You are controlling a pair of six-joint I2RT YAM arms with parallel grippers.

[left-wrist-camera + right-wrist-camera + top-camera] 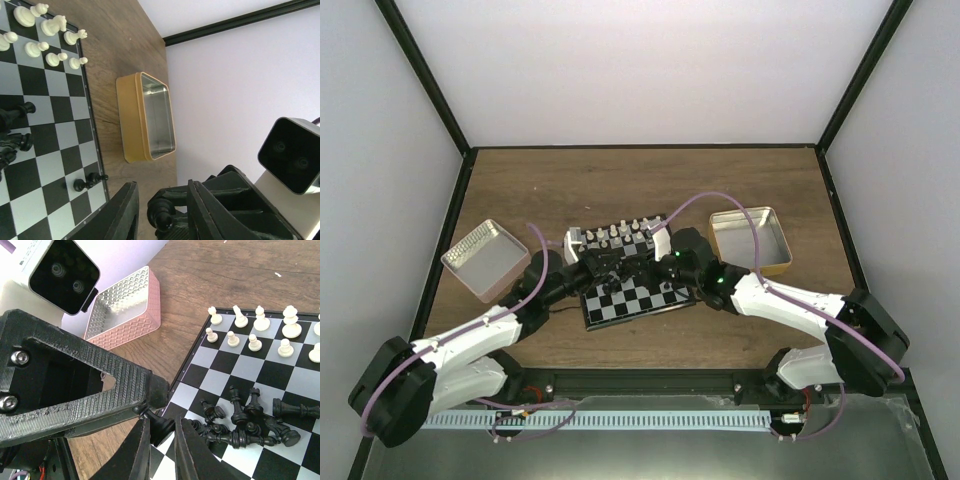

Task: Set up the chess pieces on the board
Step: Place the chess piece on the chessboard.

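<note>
While right gripper (164, 421) pinches piece (161, 431), left gripper (162, 192) adjoins

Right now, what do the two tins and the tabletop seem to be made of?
Gold tin: likely thin metal, painted gold outside, bare mirror-bright inside. Pink tin: likely metal too, pink outside, embossed shiny silvery pattern inside. Table: wood or wood-look laminate, matt brown with visible grain streaks.

On the board (632, 300), chess pieces (240, 432) heaped before the standing rows (255, 342) — tin (485, 258) at left, second tin (750, 238) at right.
</note>
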